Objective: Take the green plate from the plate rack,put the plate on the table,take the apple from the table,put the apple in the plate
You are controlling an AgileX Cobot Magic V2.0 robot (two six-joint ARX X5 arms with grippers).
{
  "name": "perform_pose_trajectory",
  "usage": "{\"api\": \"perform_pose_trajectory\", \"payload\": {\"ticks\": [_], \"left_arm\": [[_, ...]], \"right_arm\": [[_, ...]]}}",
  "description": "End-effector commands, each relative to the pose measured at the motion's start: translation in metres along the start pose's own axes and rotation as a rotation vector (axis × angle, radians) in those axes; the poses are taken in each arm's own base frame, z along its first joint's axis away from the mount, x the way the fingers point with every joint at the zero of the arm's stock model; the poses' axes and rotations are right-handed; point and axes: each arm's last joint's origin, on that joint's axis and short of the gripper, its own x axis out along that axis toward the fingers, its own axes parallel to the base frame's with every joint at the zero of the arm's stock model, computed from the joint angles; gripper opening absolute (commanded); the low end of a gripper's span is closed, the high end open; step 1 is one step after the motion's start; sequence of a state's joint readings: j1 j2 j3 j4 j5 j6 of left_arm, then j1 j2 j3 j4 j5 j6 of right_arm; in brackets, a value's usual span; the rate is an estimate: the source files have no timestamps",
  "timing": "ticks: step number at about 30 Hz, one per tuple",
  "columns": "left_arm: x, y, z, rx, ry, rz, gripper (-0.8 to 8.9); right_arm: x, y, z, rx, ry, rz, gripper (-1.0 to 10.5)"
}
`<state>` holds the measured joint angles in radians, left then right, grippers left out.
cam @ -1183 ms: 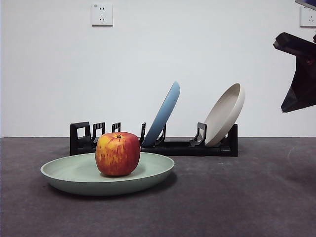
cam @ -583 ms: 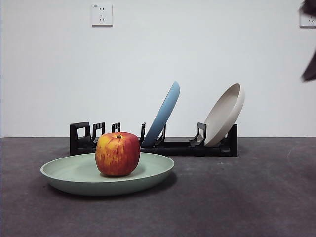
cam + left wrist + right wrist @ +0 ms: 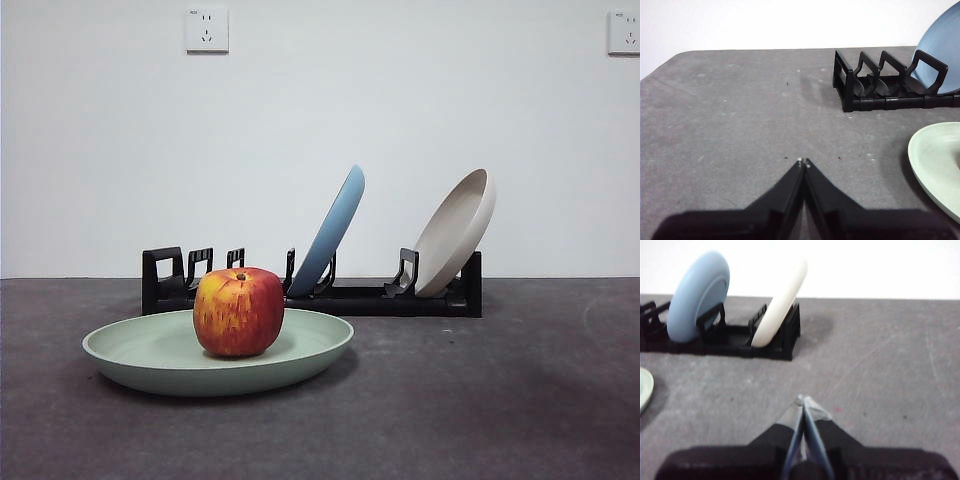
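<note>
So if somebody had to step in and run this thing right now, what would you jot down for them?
Left gripper: jaws shut, holding nothing, above bare table.
Right gripper: jaws shut, holding nothing, on the beige plate side of the plate rack.
Green plate lies flat on the table in front of the rack; the apple sits upright in it.
The blue plate and beige plate lean in the rack.
Done: every step, it seems. Left: nothing visible.

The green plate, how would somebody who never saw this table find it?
Start at the long black plate rack at the back of the table. The green plate lies flat in front of its emptier end, holding the apple. The blue plate and beige plate stand tilted in the rack.
</note>
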<state>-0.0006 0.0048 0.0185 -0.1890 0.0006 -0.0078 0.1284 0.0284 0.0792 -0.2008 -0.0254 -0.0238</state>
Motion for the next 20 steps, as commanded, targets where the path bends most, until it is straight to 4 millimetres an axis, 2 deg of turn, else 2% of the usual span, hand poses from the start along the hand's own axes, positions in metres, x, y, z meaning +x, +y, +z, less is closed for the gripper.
{"api": "perform_pose_trajectory", "payload": {"ticks": [1,4,20], "left_arm": [[0.0013,0.0002,-0.0042,0.008,0.009,0.000,-0.04],[0.0013,0.0002,-0.0042,0.008,0.009,0.000,-0.04],[0.0013,0.0002,-0.0042,0.008,0.009,0.000,-0.04]], "right_arm": [[0.0028,-0.0001,-0.0115,-0.006,0.005,-0.003,0.0],[0.0054,0.0000,-0.0202,0.002,0.030,-0.003,0.0],[0.0054,0.0001,-0.0199,0.037,0.029,-0.004,0.0]]}}
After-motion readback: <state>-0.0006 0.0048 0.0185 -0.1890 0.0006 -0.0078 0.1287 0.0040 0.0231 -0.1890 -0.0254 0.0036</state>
